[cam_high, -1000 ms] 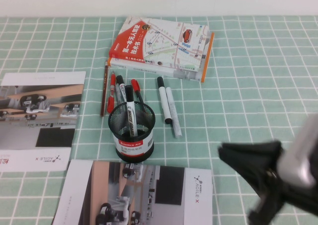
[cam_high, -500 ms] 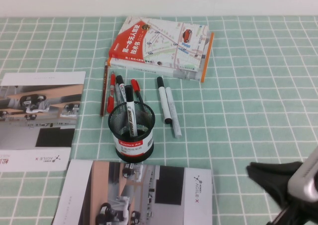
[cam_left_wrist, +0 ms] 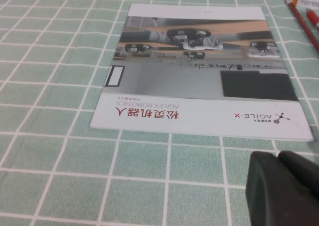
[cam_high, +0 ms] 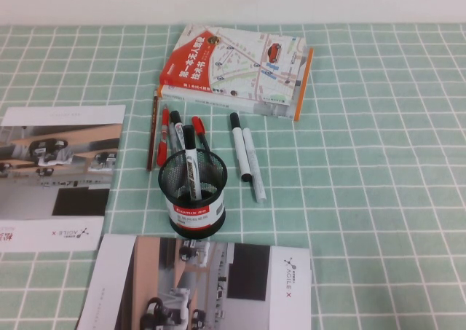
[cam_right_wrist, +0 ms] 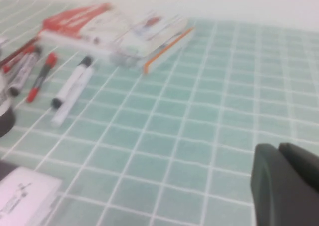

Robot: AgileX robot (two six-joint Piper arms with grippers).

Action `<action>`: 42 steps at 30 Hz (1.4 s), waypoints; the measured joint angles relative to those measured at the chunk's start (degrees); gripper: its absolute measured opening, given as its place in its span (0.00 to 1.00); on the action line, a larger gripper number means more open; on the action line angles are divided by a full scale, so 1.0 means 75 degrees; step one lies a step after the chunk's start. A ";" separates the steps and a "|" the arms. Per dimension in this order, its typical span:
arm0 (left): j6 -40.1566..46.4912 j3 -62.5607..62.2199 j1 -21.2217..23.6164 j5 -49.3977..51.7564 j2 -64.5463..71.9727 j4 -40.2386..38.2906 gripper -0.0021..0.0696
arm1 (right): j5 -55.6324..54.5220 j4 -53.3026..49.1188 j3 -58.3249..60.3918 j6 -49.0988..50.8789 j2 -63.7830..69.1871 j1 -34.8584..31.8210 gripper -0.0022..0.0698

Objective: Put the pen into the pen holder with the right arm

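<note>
Only the matte black, rounded-edged left gripper [cam_left_wrist: 289, 188] is showing in the left wrist view. The similar smooth black right gripper [cam_right_wrist: 285, 183], blocky with softened corners, is showing in the right wrist view.

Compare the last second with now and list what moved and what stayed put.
The right arm pulled back toward the robot's side and left the high view; now only the right gripper shows, in its own wrist view, holding nothing. The pen stays upright in the pen holder. The left gripper sits beside a brochure.
</note>
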 joint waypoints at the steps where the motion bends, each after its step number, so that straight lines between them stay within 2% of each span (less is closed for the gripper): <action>1: 0.0000 0.0000 0.0000 0.0000 0.0000 0.0000 0.02 | 0.0057 0.0000 0.0146 0.0000 -0.0332 -0.0063 0.00; 10: 0.0000 0.0000 0.0000 0.0000 0.0000 0.0000 0.02 | 0.0894 0.0105 0.0533 0.0003 -0.2320 -0.0195 0.00; 19: 0.0000 0.0000 0.0000 0.0000 0.0000 0.0000 0.02 | 0.1033 0.0170 0.0533 0.0003 -0.2404 -0.0195 0.00; 21: 0.0000 0.0000 0.0000 0.0000 0.0000 0.0000 0.02 | 0.1075 0.0641 0.0533 -0.0149 -0.2404 -0.0195 0.00; 24: 0.0000 0.0000 0.0000 0.0000 0.0000 0.0000 0.02 | 0.1536 0.3054 0.0533 -0.2254 -0.2404 -0.0195 0.00; 26: 0.0000 0.0000 0.0000 0.0000 0.0000 0.0000 0.02 | 0.1969 0.4909 0.0533 -0.4445 -0.2404 -0.0195 0.00; 27: 0.0000 0.0000 0.0000 0.0000 0.0000 0.0000 0.02 | 0.2110 0.5500 0.0545 -0.5328 -0.2404 -0.0195 0.00; 29: 0.0000 0.0000 0.0000 0.0000 0.0000 0.0000 0.02 | 0.2408 0.6422 0.0550 -0.6291 -0.2404 -0.0195 0.00; 32: 0.0000 0.0000 0.0000 0.0000 0.0000 0.0000 0.02 | 0.2611 0.6888 0.0576 -0.6679 -0.2404 -0.0195 0.00; 42: 0.0000 0.0000 0.0000 0.0000 0.0000 0.0000 0.02 | 0.2692 0.7026 0.0568 -0.6781 -0.2404 -0.0195 0.00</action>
